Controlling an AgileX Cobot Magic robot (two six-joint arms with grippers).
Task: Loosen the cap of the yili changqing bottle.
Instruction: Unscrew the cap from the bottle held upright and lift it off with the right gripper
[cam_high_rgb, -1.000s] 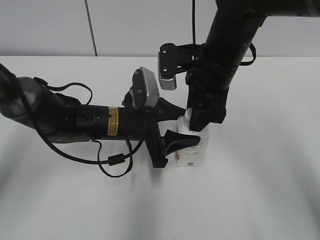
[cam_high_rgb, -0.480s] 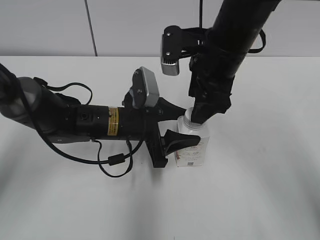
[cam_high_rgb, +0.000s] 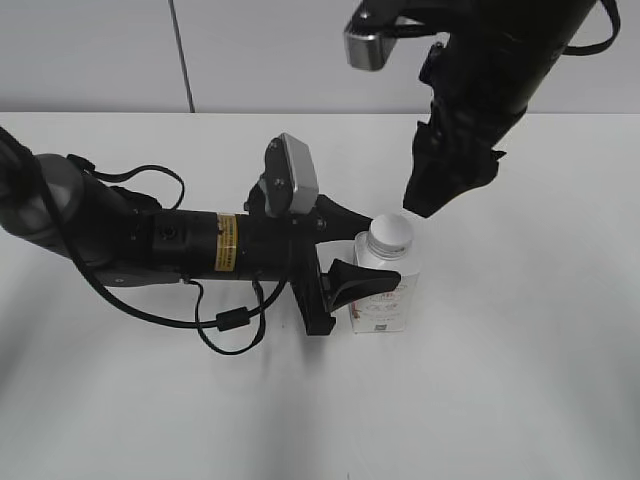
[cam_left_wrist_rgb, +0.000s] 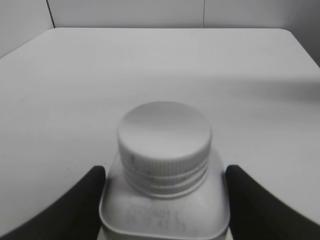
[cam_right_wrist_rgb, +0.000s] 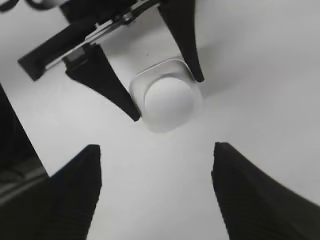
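This looks like a robotics lab or test room. A plain white table (cam_high_rgb: 520, 380) fills the floor of the scene, backed by a bare pale wall (cam_high_rgb: 260, 50) with 1 dark vertical seam. 2 black robot arms with wrist cameras and loose cabling work over it, nothing homely around.

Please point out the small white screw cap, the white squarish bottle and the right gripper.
small white screw cap (cam_left_wrist_rgb: 164, 129), left wrist view, flat top.
white squarish bottle (cam_high_rgb: 383, 305), exterior view, labelled front.
right gripper (cam_right_wrist_rgb: 155, 192), right wrist view, between fingertips.
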